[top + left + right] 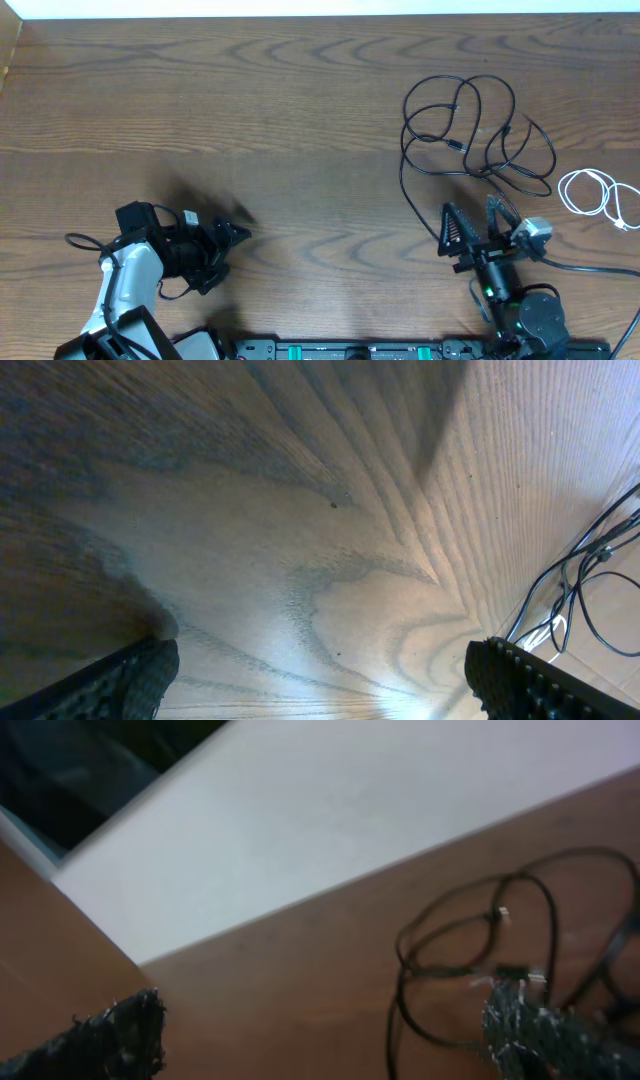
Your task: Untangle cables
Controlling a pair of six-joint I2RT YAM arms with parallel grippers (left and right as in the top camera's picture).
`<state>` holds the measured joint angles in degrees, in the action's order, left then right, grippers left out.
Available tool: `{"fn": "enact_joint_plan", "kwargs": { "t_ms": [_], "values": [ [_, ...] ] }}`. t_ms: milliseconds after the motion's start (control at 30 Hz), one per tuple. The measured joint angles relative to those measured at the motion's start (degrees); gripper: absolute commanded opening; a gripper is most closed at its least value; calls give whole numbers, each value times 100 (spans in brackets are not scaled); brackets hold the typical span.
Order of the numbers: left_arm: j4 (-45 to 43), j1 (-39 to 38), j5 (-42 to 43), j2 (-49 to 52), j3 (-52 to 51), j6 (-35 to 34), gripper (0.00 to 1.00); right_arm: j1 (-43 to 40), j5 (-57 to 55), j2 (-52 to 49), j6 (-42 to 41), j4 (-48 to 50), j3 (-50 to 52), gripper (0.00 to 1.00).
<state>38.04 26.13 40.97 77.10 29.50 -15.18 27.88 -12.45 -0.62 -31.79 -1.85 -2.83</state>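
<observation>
The black cable [458, 146] lies in overlapping loops at the upper right of the desk [250, 110]. The white cable [600, 195] is coiled apart from it at the right edge, where the frame cuts it off. The right end effector [470, 205], released and empty, sits just below the black loops. Its wrist view is blurred, and one finger [560, 1035] hides part of the tangle. The left end effector [228, 258], released and empty, is at the lower left.

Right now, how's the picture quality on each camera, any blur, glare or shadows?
Overhead: sharp and evenly lit, black cable and white cable crisp, soft shadow beside the left gripper. Left wrist: glare washes the table at lower centre, dark shadow upper left, grain bent by the lens. Right wrist: blurry throughout, black cable loops smeared.
</observation>
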Motion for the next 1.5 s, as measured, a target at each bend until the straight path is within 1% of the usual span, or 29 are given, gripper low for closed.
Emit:
{"fn": "enact_joint_plan", "kwargs": {
  "t_ms": [133, 400, 667, 967, 1033, 1100, 1167, 1233, 1400, 1500],
  "values": [
    [0, 0, 2, 0, 0, 0, 98, -72, -13, 0, -2, -308, 4, 99],
    [0, 0, 2, 0, 0, 0, 98, -96, -9, 0, 0, -81, 7, 99],
    [0, 0, 0, 0, 0, 0, 98, -96, -9, 0, 0, -588, 17, 99],
    [0, 0, 0, 0, 0, 0, 98, -96, -17, 0, 20, -573, 22, 99],
    [0, 0, 0, 0, 0, 0, 98, -101, -57, 0, 275, -385, 35, 99],
    [0, 0, 0, 0, 0, 0, 98, -164, -37, 0, 1005, 20, 70, 99],
    [0, 0, 0, 0, 0, 0, 98, -256, 28, 4, 1784, 225, 105, 99],
    [0, 0, 0, 0, 0, 0, 98, -442, 103, 7, 2597, 2, 129, 99],
    [0, 0, 0, 0, 0, 0, 98, -933, 313, 2, 3633, -160, 227, 99],
    [0, 0, 0, 0, 0, 0, 98, -1224, 667, 2, 4221, -208, 227, 99]
  ]
}}
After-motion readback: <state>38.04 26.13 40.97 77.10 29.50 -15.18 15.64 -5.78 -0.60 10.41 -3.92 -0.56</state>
